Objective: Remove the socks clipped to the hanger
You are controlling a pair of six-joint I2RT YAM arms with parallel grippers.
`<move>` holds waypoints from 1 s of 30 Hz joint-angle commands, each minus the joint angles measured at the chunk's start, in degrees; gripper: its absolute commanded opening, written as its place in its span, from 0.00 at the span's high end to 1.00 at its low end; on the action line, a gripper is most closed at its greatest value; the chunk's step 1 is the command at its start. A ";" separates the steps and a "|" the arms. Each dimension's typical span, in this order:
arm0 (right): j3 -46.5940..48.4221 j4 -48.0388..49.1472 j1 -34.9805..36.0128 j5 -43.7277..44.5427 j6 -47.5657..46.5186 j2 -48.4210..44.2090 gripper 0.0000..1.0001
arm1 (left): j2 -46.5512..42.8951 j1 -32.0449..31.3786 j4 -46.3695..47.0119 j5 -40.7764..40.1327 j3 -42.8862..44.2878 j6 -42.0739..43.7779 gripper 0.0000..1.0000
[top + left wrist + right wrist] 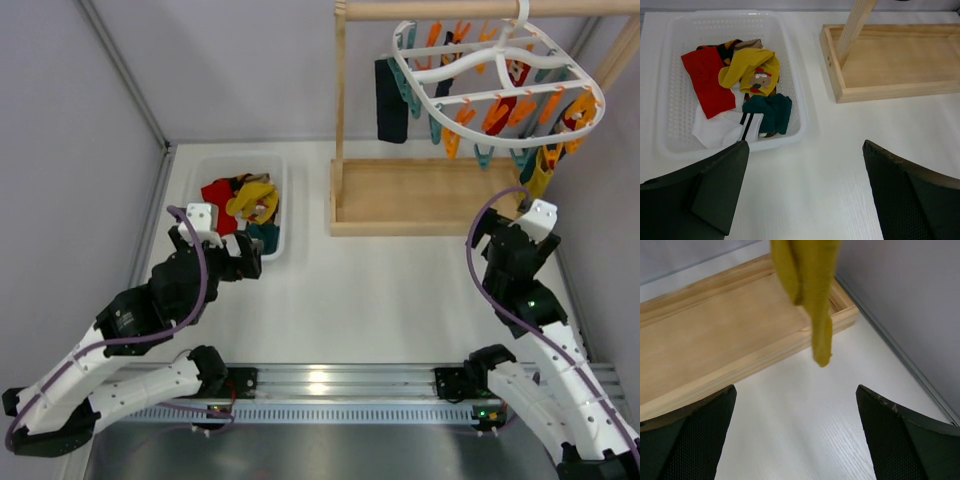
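1. The hanging yellow sock [810, 285] is running off the top edge of the right wrist view.
2. The hanger [417, 85] is losing its hook past the overhead view's top edge, and its clips are showing clearly.
3. In the basket [796, 100], the red sock [707, 82] is lying to the left of a striped sock [732, 46].
4. The wrist views' lower edges are cropping the left hand [804, 142] and right hand [795, 387].

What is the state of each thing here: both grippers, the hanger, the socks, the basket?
Hanger: hung on the rod, tilted.
Yellow sock: hangs from the hanger.
Dark sock: hangs from the hanger.
Basket: holds loose socks.
Left gripper: open, empty, above the table by the basket.
Right gripper: open, empty, apart from the yellow sock.
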 commanded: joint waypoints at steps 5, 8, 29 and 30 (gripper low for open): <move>-1.55 5.80 -3.03 5.29 -0.13 0.75 0.01 | 0.89 0.02 -0.17 0.38 -3.28 0.55 0.01; -3.05 11.76 -4.52 4.33 -3.29 2.42 0.00 | 1.59 -0.06 0.00 0.56 -3.72 0.37 0.01; -7.09 40.54 -13.67 -12.72 -8.24 16.31 1.00 | 3.09 0.02 0.00 3.89 -3.47 -1.38 0.01; -7.70 40.45 -13.50 -14.47 -7.35 15.70 1.00 | 3.09 -0.06 0.09 4.42 -2.94 -1.91 0.01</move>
